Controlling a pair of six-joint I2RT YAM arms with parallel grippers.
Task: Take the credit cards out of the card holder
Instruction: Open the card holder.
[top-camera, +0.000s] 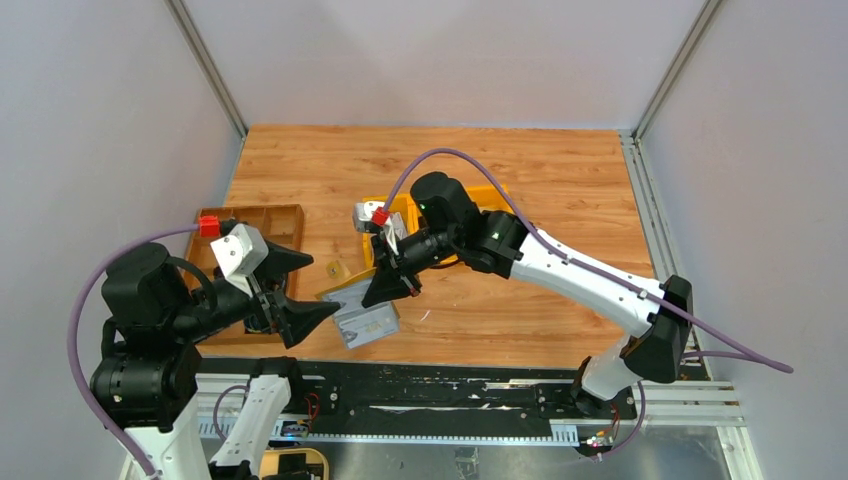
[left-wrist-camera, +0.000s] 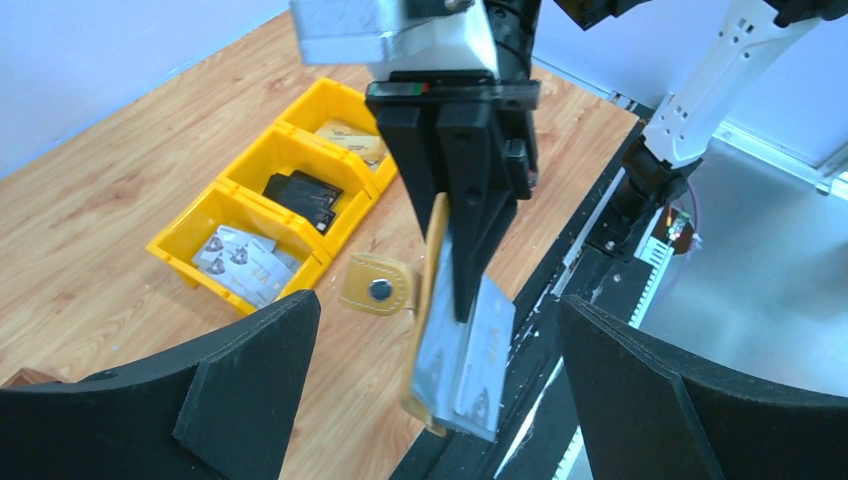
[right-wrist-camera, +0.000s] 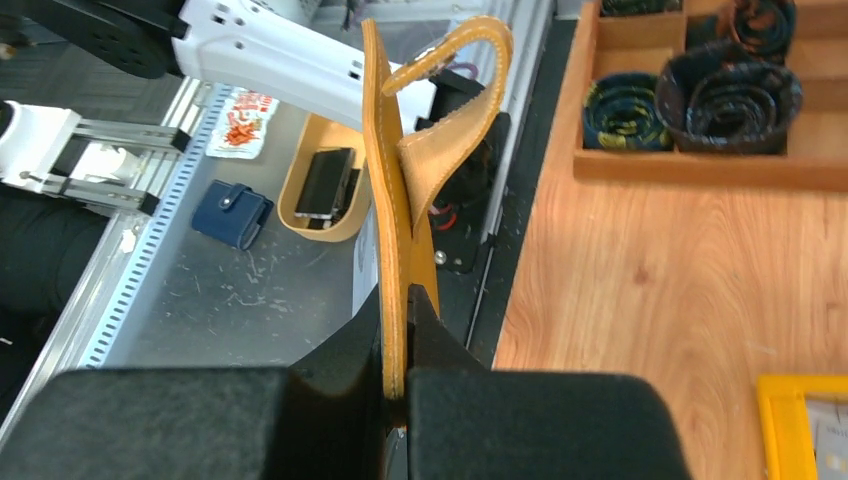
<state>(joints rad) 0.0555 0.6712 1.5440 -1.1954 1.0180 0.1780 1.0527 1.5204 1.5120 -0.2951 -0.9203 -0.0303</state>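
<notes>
Card holder (top-camera: 345, 292) is near the front edge of the wooden table (top-camera: 480, 322) in the top view. It is pinched in the right gripper (top-camera: 388, 288), and silver-grey cards (top-camera: 368, 322) poke out of its lower end. The left gripper (top-camera: 322, 285) is just beside it, fingers spread wide and touching nothing. A brown compartment tray (top-camera: 250, 215) lies behind the left arm, and yellow bins (top-camera: 487, 191) lie behind the right arm.

From the left wrist, the holder hangs on edge in the right gripper's clenched black fingers (left-wrist-camera: 470, 230). Its snap flap (left-wrist-camera: 378, 288) sticks out to the left with the silver stud showing, and the cards fan out of the bottom. The left fingers (left-wrist-camera: 200, 400) stand on either side of it, well apart. Three bins on the table behind hold cards and dark flat items.

From the right wrist, the fingers (right-wrist-camera: 520, 420) are clamped on the holder's edge, and the flap curls over above them. Rolled dark ties (right-wrist-camera: 735, 85) lie in some of the tray's compartments. A blue wallet (right-wrist-camera: 232, 212) lies on the metal surface beside the table.
</notes>
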